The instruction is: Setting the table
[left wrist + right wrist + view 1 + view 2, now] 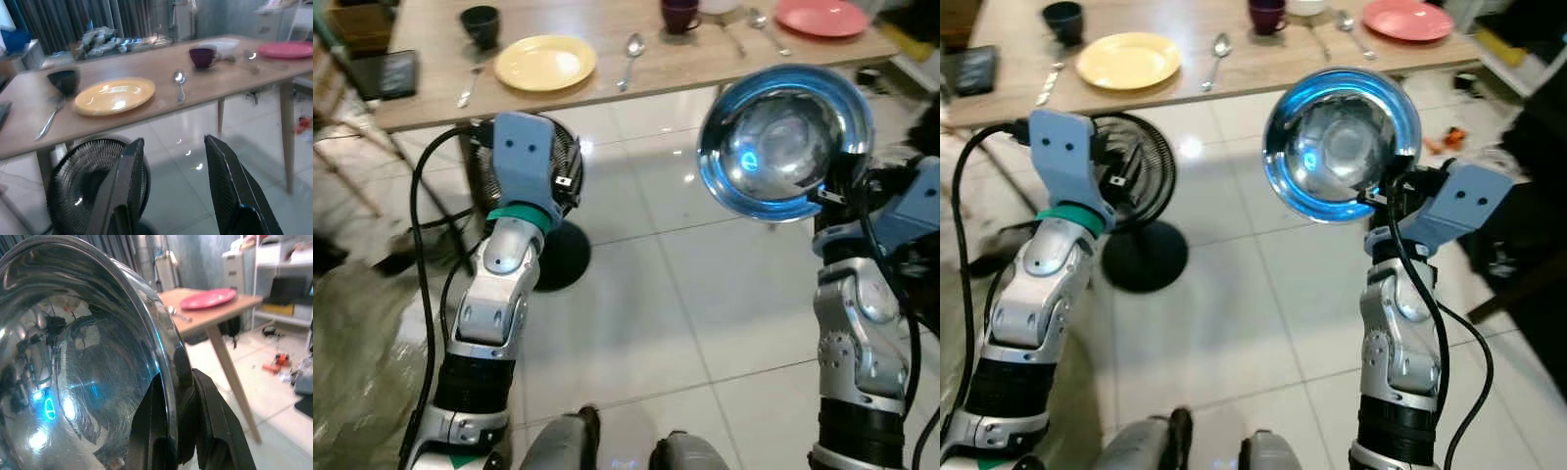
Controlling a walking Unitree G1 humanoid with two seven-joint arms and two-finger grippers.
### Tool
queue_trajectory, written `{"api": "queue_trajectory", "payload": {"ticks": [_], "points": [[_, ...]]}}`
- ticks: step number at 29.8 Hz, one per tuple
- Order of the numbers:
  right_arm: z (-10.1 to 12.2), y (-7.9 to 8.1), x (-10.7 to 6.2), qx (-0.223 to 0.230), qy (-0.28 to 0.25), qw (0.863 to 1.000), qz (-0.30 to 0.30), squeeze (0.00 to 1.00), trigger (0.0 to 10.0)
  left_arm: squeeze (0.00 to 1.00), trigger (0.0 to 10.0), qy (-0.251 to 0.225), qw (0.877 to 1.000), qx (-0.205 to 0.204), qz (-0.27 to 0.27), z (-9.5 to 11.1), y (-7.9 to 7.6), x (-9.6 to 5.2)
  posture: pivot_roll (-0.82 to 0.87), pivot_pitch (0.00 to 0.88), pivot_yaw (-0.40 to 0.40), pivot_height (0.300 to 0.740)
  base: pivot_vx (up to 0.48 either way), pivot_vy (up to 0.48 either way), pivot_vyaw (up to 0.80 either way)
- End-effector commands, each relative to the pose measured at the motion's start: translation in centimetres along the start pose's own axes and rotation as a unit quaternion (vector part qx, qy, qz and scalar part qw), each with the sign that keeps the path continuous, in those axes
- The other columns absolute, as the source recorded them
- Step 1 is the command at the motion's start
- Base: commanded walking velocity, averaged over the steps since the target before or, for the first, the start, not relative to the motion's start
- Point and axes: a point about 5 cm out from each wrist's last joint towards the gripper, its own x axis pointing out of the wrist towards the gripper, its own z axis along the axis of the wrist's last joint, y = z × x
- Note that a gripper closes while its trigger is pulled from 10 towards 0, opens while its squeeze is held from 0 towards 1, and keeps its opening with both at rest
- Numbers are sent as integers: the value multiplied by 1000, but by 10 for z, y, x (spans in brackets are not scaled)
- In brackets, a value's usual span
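My right gripper (172,387) is shut on the rim of a shiny steel bowl (785,142), held up on its edge over the floor in front of the wooden table (431,103). My left gripper (174,142) is open and holds nothing; it points at the table from in front of it. On the table lie a yellow plate (545,62), a dark cup (481,24), a fork (468,88), a spoon (630,57), a purple mug (679,15) and a pink plate (821,17). A white bowl (222,45) sits behind the mug.
A black floor fan (553,211) stands under the table's near edge, just behind my left wrist. A dark flat device (396,73) lies at the table's left end. Small clutter (276,367) lies on the tiled floor to the right, near shelves.
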Motion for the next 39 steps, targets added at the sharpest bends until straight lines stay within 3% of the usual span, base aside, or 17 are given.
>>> {"api": "queue_trajectory", "payload": {"ticks": [1, 10, 26, 30, 32, 39], "points": [[8, -3, 0, -3, -19, 1000, -7, 0, 10000, 0, 10000, 1, 1000, 1, -7, -1, -3, 0, -46, 31, 81, 740, 0, 0, 0], [7, -3, 0, -3, -18, 1000, -6, 0, 10000, 0, 10000, 5, 1000, -7, -17, -1, -7, 0, -46, 32, 81, 740, 0, 0, 0], [6, -4, 0, 0, -8, 1000, -12, 0, 10000, 0, 10000, 14, 1000, 0, -17, -4, -8, 0, -47, 45, 82, 740, 0, 0, -770], [3, -6, -2, -7, -4, 1000, -13, 0, 10000, 0, 10000, 38, 999, 14, -24, -13, -5, -2, -46, 45, 83, 740, 0, 0, -800], [-2, -7, -4, -22, 4, 1000, -7, 0, 10000, 0, 10000, 68, 996, 37, -33, -27, 1, -8, -42, 46, 83, 740, 0, 0, -800], [-13, -7, -8, -37, 21, 999, 3, 0, 10000, 0, 10000, 96, 992, 77, -40, -43, 12, -17, -33, 49, 74, 740, 0, 0, -800]]}}
